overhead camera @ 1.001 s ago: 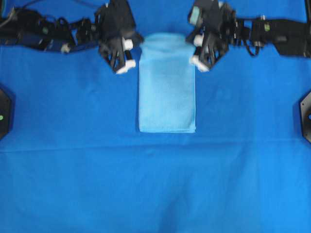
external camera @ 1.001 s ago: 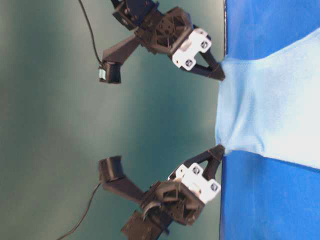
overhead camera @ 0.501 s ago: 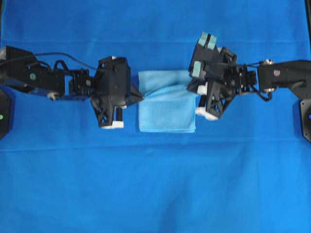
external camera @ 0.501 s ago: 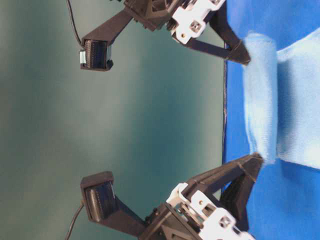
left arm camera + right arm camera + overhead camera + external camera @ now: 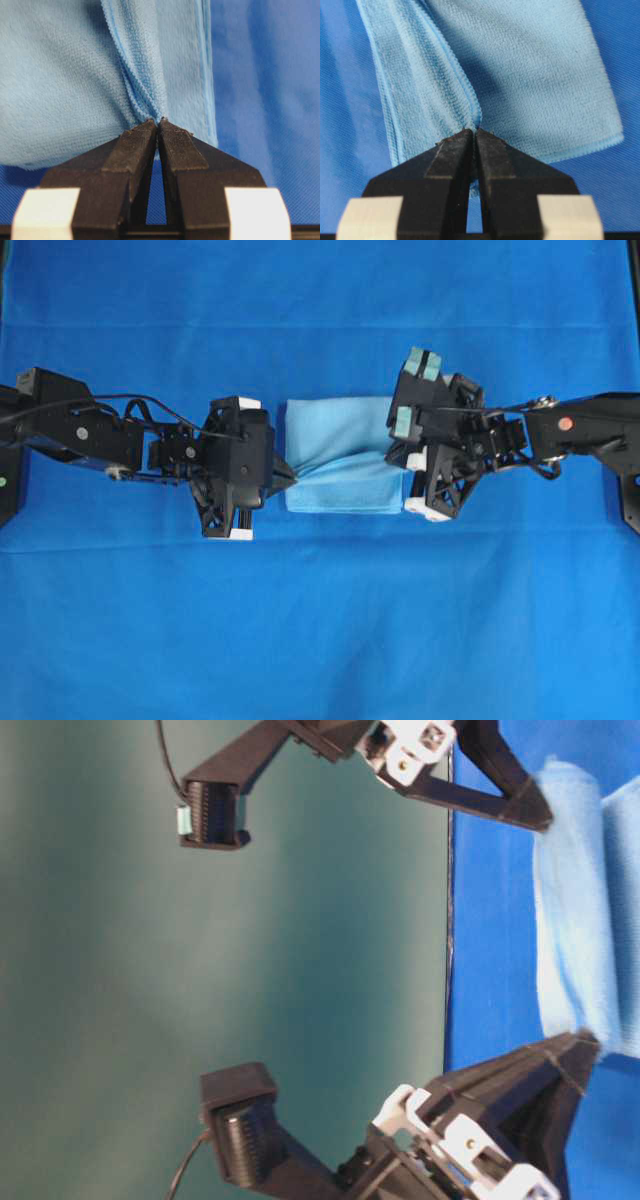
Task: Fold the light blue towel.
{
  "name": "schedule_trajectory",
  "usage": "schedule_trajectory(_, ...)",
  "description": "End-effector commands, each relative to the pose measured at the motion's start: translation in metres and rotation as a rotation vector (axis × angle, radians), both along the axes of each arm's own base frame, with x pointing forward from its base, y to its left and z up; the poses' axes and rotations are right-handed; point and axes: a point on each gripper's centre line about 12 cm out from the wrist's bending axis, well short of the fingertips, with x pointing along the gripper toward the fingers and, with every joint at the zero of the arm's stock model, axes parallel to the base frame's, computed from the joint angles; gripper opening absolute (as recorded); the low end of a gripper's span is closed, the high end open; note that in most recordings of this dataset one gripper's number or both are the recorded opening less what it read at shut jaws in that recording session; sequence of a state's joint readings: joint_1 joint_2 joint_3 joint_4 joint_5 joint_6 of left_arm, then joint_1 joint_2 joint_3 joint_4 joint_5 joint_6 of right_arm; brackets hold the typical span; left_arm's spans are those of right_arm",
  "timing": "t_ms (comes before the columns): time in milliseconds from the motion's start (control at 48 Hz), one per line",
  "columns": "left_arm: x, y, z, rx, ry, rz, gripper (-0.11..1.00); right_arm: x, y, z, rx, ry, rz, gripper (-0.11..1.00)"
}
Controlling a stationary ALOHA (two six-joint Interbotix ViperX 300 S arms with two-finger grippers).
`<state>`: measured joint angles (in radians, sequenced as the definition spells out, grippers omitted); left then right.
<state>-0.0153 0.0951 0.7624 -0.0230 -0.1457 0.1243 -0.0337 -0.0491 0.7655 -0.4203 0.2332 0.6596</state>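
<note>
Dragging the far hem toward the near one, both arms have swept the light blue towel over itself: a second ago it lay as a long strip on the royal-blue tabletop cover, and now it shows as a short, roughly square packet at the middle of that cover. The left claw sits at the towel's left edge and the right claw at its right edge, each pinched tight on a bunched corner of hem; the wrist views show the fingers closed with cloth squeezed between them. The carried edge has not quite met the towel's near edge, and a diagonal crease runs across the top layer between the two claws. To my eye this fold is nearly made, awaiting only lowering and release.
</note>
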Motion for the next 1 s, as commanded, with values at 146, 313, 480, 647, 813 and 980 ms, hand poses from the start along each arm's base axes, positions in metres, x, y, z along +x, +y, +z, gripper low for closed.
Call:
schedule_trajectory(146,0.007,-0.002,0.007,-0.002,-0.031,-0.005,0.03,0.011,0.003,-0.004,0.027,-0.039,0.008,0.03)
schedule_trajectory(313,0.010,-0.003,0.009,-0.001,-0.040,-0.008,0.25,0.014,0.006,-0.004,0.037,-0.042,0.004,0.07)
schedule_trajectory(480,0.010,-0.003,0.010,0.002,-0.043,-0.009,0.59,0.017,0.011,-0.001,0.034,-0.050,0.021,0.55)
schedule_trajectory(647,0.010,-0.002,0.016,0.007,-0.054,-0.013,0.57,0.022,0.013,0.008,0.035,-0.074,0.024,0.60)
schedule_trajectory(813,0.002,-0.003,0.040,0.009,-0.089,-0.017,0.57,0.026,0.023,0.035,0.024,-0.117,0.040,0.59)
schedule_trajectory(980,-0.014,-0.002,0.075,0.003,-0.141,-0.013,0.57,0.018,0.033,0.075,-0.008,-0.121,0.040,0.59)
